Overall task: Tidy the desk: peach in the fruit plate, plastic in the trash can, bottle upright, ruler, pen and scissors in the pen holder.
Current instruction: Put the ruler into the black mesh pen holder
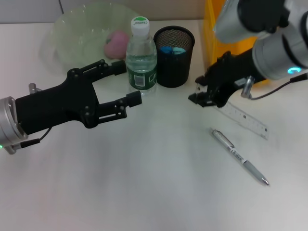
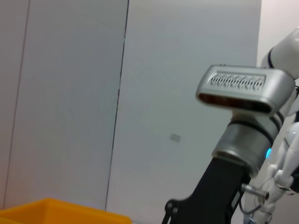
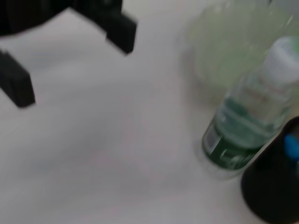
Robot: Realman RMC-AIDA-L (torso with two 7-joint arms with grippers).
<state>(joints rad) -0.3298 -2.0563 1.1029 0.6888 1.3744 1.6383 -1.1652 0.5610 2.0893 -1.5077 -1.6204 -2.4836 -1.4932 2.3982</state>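
Left gripper (image 1: pixel 126 83) fingers spread, bottle (image 1: pixel 141 55) upright just beyond; right gripper (image 1: pixel 201 96) state unclear.

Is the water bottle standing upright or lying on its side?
Upright: the water bottle stands on its base with its white cap on top, beside the pen holder.

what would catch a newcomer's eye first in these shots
Probably the left gripper, jaws open, reaching in from the robot's left beside the upright water bottle. Next, the right gripper, its state unclear, at the far end of the clear ruler, with a silver pen lying loose on the table in front of it.
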